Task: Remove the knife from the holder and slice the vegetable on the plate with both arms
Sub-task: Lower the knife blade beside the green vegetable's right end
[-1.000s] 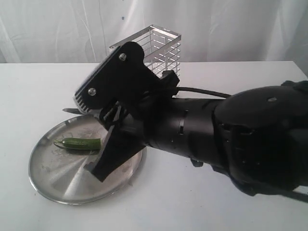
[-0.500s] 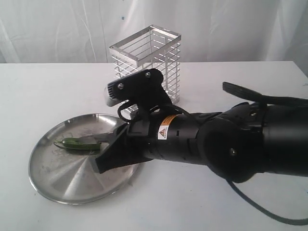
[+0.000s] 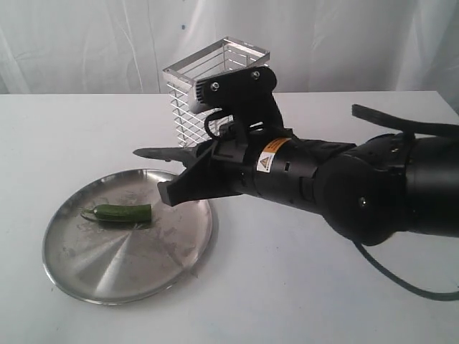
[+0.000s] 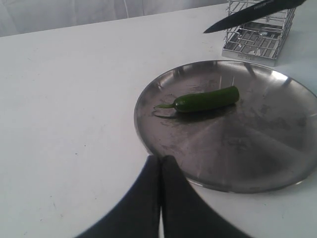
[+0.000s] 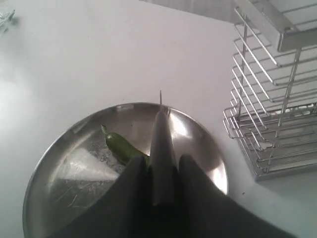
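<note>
My right gripper [image 5: 162, 162] is shut on the black knife [image 5: 162, 134]. Its blade [image 3: 161, 153] points left, held in the air above the far rim of the steel plate [image 3: 107, 265]. The green vegetable [image 3: 122, 213] lies whole on the plate's left half, below and clear of the blade. The silver wire holder [image 3: 215, 86] stands behind the right arm. In the left wrist view the left gripper [image 4: 161, 161] is shut with nothing in it, just off the plate's rim [image 4: 163, 148]. That view also shows the vegetable [image 4: 205, 99] and the knife [image 4: 247, 15] by the holder [image 4: 257, 34].
The bulky right arm [image 3: 344, 186], with an orange sticker, spans the right half of the white table [image 3: 272, 301], a cable trailing behind it. White curtains hang at the back. The left arm does not show in the exterior view.
The right arm has moved and turned, lifting the knife from down at the vegetable to above the plate's far rim. The vegetable has stayed in place.
</note>
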`<state>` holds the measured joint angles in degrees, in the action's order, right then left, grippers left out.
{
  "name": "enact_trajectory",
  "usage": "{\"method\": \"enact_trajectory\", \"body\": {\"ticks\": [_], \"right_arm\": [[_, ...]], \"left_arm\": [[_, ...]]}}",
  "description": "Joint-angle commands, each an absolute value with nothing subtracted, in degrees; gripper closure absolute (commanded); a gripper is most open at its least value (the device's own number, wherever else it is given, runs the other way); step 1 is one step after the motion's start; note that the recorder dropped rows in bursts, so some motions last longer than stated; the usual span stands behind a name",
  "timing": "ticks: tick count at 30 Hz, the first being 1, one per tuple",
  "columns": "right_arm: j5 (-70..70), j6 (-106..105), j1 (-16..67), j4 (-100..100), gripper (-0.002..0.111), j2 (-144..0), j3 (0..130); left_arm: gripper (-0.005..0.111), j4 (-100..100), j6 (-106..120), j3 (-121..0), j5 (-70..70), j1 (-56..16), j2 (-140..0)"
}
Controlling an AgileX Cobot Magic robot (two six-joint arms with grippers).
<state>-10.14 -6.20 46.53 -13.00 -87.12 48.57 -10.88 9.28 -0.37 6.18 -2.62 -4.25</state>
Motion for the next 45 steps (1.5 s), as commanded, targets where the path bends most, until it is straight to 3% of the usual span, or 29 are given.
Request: {"method": "enact_trajectory", "body": {"ticks": [1,4,11,45], "right_arm": [[-15.68,3.06,46.2,-3.64,0.108,-86.91,47.24],[-13.57,14.85,46.2,8.08,0.108,-87.56,47.34],[-9.48,18.53,46.2,16.08,0.108,-89.55,47.34],[-8.02,18.4,49.74,0.57,0.108,-96.73,47.34]], "left_arm": [[0.107,-10.99,9.03,0.0,6.05,-2.53,-3.99],[0.107,-10.99,9.03,0.0,6.05,-2.53,-3.99],[0.107,-10.99,9.03,0.0,6.05,-2.53,-3.99],[0.107,-10.99,9.03,0.0,6.05,-2.53,-3.99]]}}
